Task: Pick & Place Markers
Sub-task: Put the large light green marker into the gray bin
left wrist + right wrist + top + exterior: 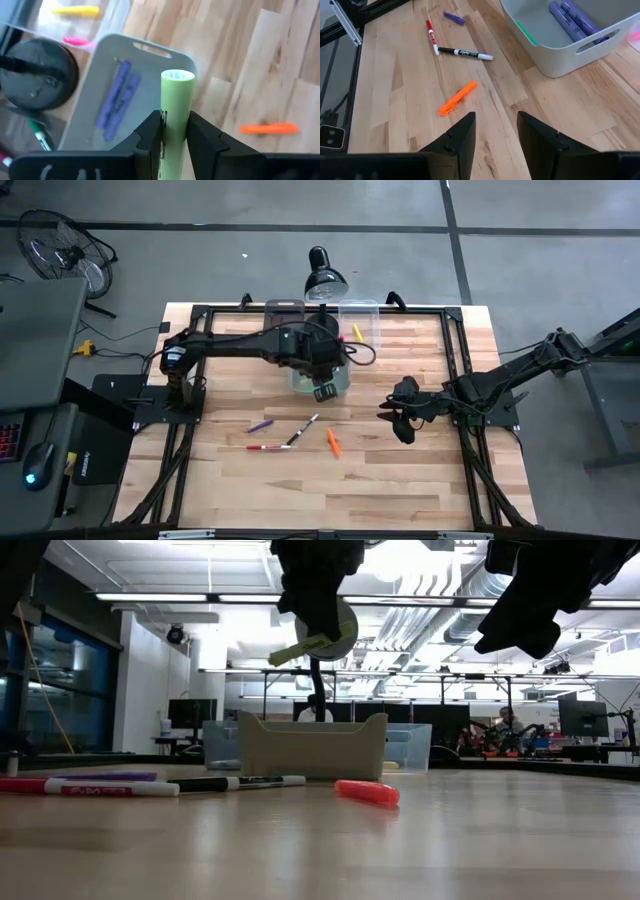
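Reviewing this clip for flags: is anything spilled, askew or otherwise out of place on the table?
Nothing damaged. Four markers lie loose on the table: purple, red, black-and-white, orange. The left gripper holds a yellow-green marker above the grey bin; the right gripper is open.

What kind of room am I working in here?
Likely a robotics lab or workshop: monitors on benches behind the wooden table, bare ceiling ducts, and a floor fan.

Black-capped white marker [466,53]: dark brand print seen along barrel, resembling "EXPO", not legible with certainty. Red-capped marker [85,787]: print on white barrel, blurred, unreadable. Yellow-green marker [175,120]: small dark print near gripped end, unreadable. No other text, numbers or signs legible.
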